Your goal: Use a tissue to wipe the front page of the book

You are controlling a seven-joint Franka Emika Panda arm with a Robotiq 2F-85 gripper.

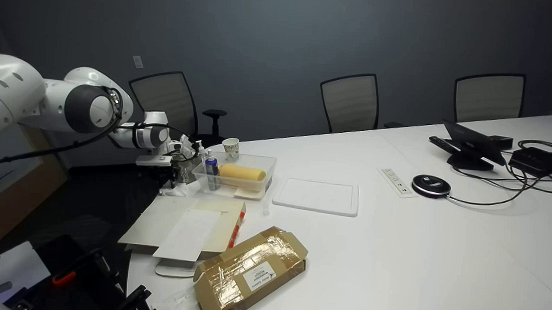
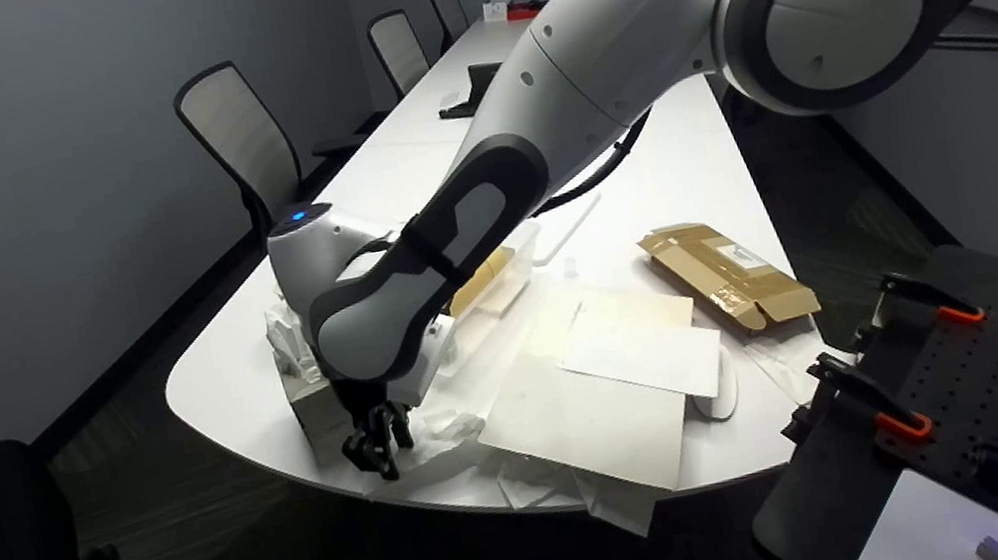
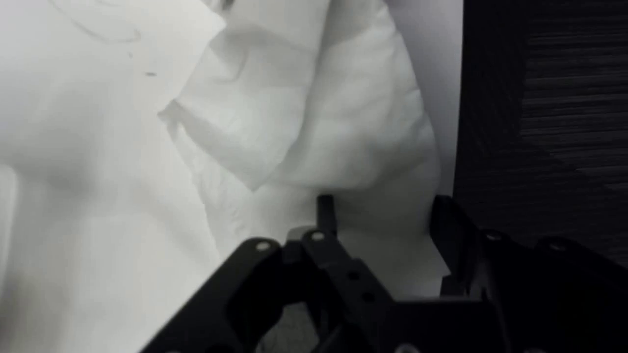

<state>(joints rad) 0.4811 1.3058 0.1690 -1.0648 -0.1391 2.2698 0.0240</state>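
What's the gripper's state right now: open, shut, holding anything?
Gripper: open, its jaws apart at the crumpled tissue, not clamped on it.

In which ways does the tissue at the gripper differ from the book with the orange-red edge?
The tissue is crumpled and folded, while the book lies flat. The tissue is plain white, whereas the book shows cream and an orange-red edge. The tissue also looks smaller than the book. The open gripper is at the tissue, while a white sheet partly covers the book. Both are pale overall.
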